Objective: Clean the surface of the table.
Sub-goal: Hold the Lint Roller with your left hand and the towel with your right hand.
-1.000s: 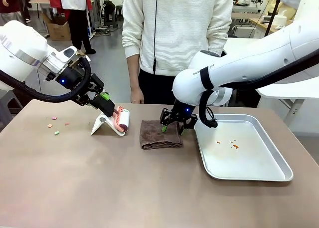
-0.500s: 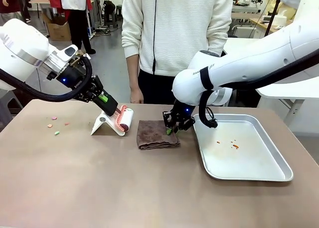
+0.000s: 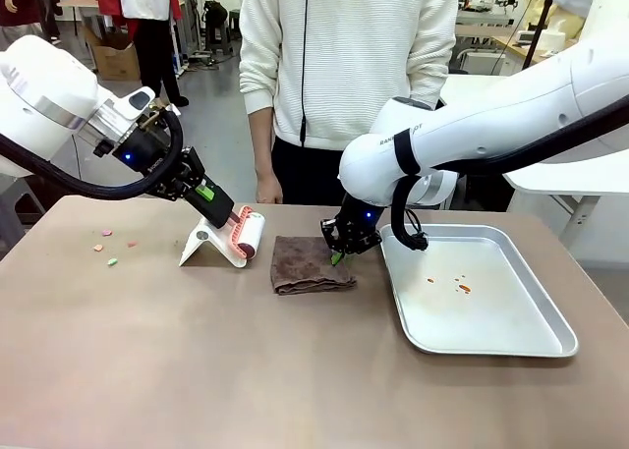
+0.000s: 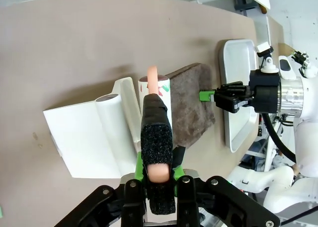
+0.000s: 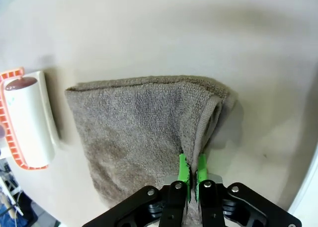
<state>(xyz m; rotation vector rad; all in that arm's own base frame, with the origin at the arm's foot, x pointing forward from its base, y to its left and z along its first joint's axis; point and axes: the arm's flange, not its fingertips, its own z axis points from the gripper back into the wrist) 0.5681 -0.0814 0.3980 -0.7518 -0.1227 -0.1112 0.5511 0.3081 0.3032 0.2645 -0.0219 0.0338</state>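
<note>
The brown-taupe table (image 3: 197,370) carries a few small coloured crumbs (image 3: 110,248) at its far left. A lint roller (image 3: 246,235) with a salmon handle rests in a white stand (image 3: 201,245). My left gripper (image 3: 218,216) is shut on that handle, which runs between the fingers of the left gripper (image 4: 158,170) in the left wrist view. A folded brown cloth (image 3: 305,265) lies mid-table. My right gripper (image 3: 339,255) is shut on its right edge. In the right wrist view the right gripper (image 5: 190,172) pinches a raised fold of the cloth (image 5: 139,122).
A metal tray (image 3: 511,346) with a few small orange crumbs (image 3: 460,286) sits to the right of the cloth. A person in a white sweater stands at the far edge, one hand (image 3: 267,189) hanging by the table. The near half of the table is bare.
The left gripper has closed onto the roller's handle. The right gripper's fingers have drawn together on the cloth's right edge, and that edge has bunched slightly leftward.
</note>
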